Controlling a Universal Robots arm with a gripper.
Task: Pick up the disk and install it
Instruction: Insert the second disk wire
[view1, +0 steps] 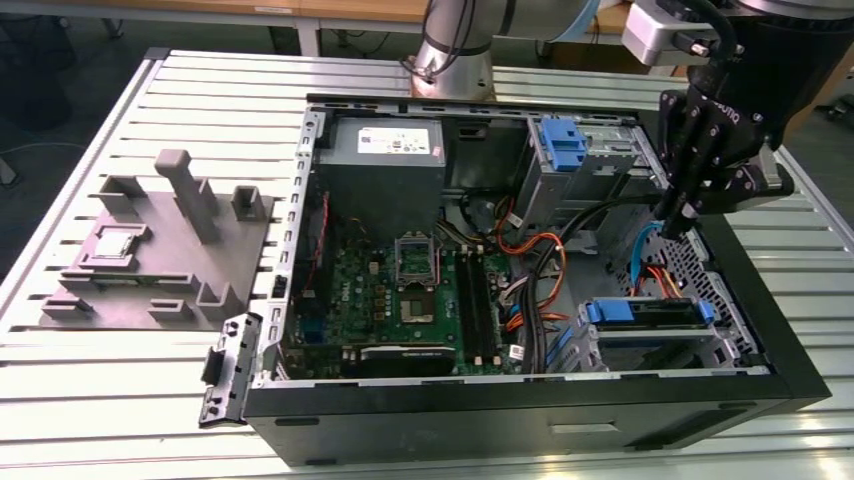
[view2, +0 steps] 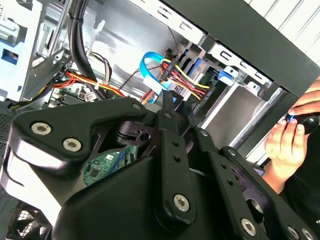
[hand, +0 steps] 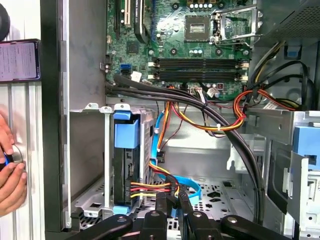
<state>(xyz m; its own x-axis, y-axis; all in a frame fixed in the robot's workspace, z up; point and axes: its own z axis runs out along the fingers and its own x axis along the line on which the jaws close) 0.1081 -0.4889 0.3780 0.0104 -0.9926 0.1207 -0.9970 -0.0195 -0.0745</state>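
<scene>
On the slatted metal table (view1: 160, 400) lies an open computer case (view1: 787, 370). Our fingers (view1: 663, 228) pinch the blue cable inside it, just above the disk (view1: 647, 312) seated in its drive cage. We judge any push should run straight along the cage, clear of the cables (hand: 150, 187).

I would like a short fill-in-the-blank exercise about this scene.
The disk sits in the drive cage with a ___ bracket. The gripper hangs above the open ___ case. The grey fixture lies on the exterior view's ___ of the case.
Missing: blue; computer; left.
</scene>
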